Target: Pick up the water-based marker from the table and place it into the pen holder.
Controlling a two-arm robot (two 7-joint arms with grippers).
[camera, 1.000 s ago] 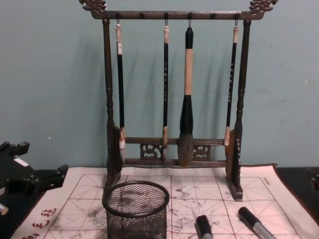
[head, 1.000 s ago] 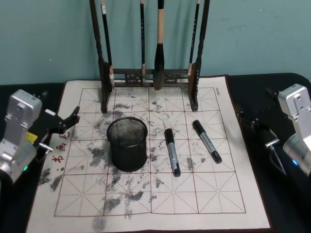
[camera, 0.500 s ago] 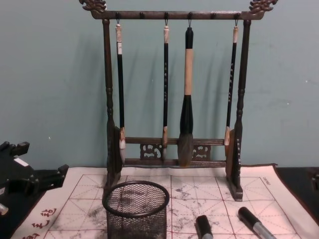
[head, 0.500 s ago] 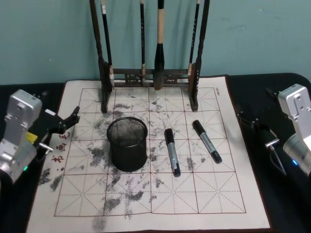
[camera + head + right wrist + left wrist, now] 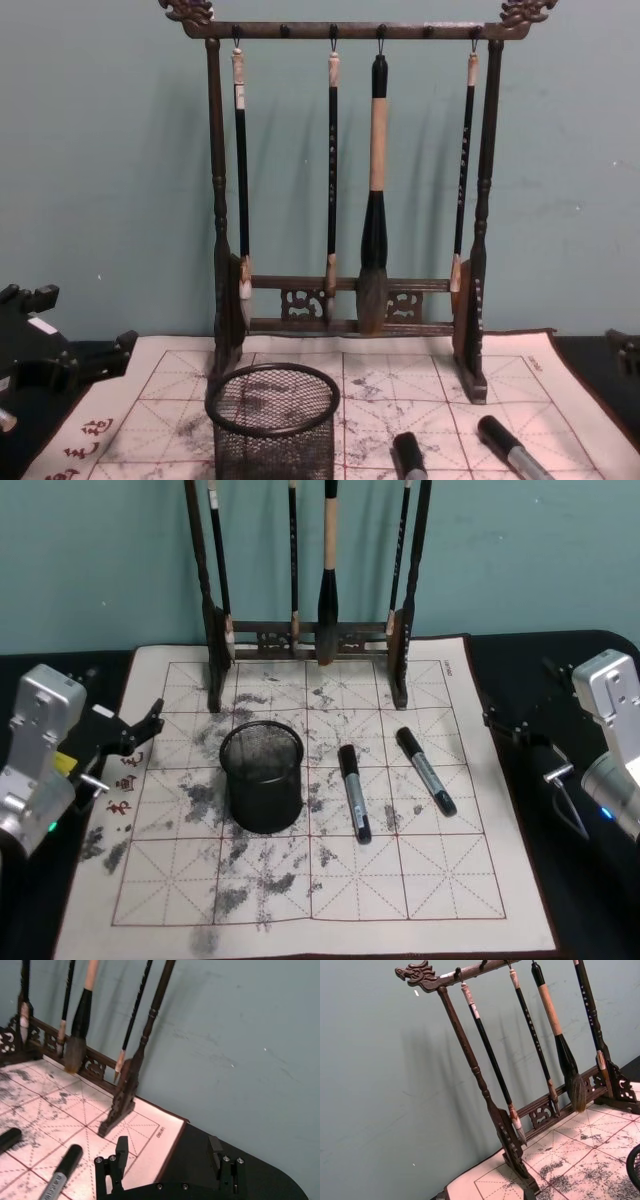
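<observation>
The pen holder [image 5: 262, 777], a round black mesh cup, stands upright on the ink-stained practice mat [image 5: 300, 900]; it also shows in the chest view [image 5: 273, 420]. Two black markers with grey labels lie flat to its right, one close by [image 5: 353, 792] and one farther right [image 5: 426, 770]. I cannot tell which is the water-based marker. My left gripper [image 5: 120, 700] hovers open at the mat's left edge, holding nothing. At the mat's right edge my right gripper [image 5: 167, 1155] is open and empty, with the farther marker [image 5: 60, 1175] just ahead of it.
A tall dark wooden brush rack [image 5: 310, 635] with several hanging brushes stands at the back of the mat, against the teal wall. Black tablecloth [image 5: 580, 900] surrounds the mat. The front rows of the mat hold only ink stains.
My right gripper has edged slightly inward toward the mat, and its tip now shows at the chest view's right edge. The left arm, markers and holder have not moved.
</observation>
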